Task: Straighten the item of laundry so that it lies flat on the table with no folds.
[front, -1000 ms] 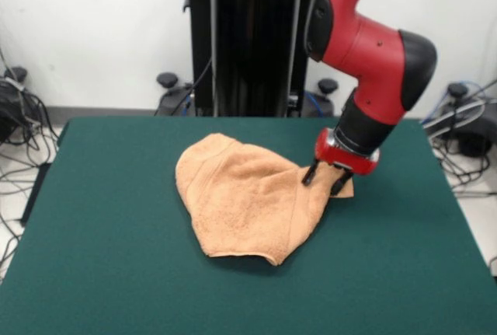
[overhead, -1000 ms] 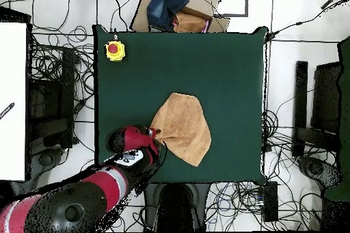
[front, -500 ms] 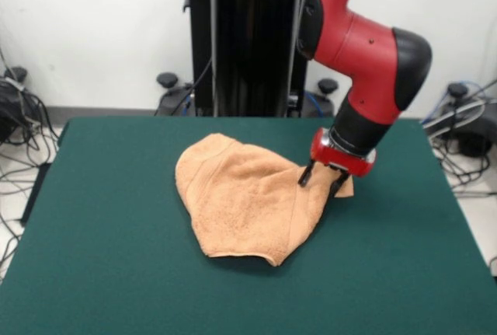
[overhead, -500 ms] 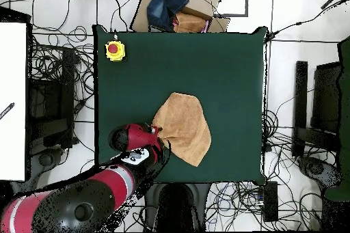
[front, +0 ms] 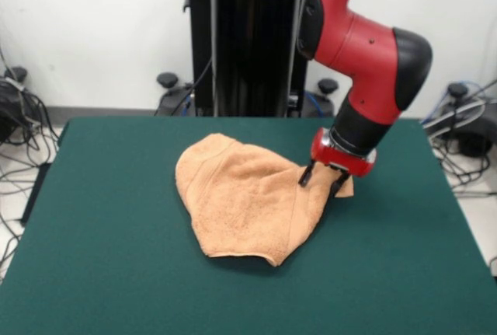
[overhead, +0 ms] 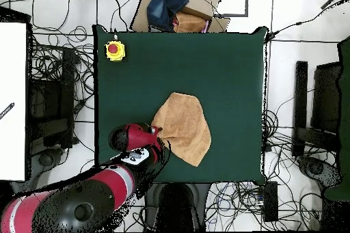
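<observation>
A: Where is the towel?

B: The peach-orange towel (front: 252, 203) lies a little right of the middle of the frame on the green table (front: 109, 257) in the front view. It is bunched into a rounded, lopsided shape, with a fold running down its right part and a blunt point toward the lower middle of the frame. It is clearly not flat yet.

A: And the robot's tool?

B: The gripper (front: 324, 179) comes down from the upper right of the frame on a red and black arm. Its two dark fingers (front: 306, 173) stand well apart and straddle the towel's right-hand corner, tips down at the cloth. A small tab of towel shows just past them on the right. I judge the fingers to be parted, not yet pinched on the fabric, and the gap is near its widest.

A: Which way does the cloth lie from the gripper?

B: Nearly all of it spreads to the left and lower left of the gripper in the front view. From overhead, the towel (overhead: 183, 128) runs to the right of the gripper (overhead: 154, 133), its long axis slanting from upper left to lower right. So pulling the corner away from the bulk, toward the frame's right in the front view, would likely open the fold.
</observation>
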Available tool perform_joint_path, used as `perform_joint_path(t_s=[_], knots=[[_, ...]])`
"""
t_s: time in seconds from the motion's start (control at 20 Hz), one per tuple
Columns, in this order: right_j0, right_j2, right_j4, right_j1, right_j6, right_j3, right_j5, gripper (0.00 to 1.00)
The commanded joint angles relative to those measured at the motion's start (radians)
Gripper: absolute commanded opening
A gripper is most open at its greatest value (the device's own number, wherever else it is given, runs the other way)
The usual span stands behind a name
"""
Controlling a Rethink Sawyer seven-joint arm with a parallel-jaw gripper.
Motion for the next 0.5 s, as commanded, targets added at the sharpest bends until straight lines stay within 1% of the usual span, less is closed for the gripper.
perform_joint_path(t_s=[0.05,0.5], knots=[[-0.007,0.134,-0.004,0.005,0.22,0.006,-0.025,1.0],[-0.002,0.132,0.0,0.004,0.221,0.003,-0.013,1.0]])
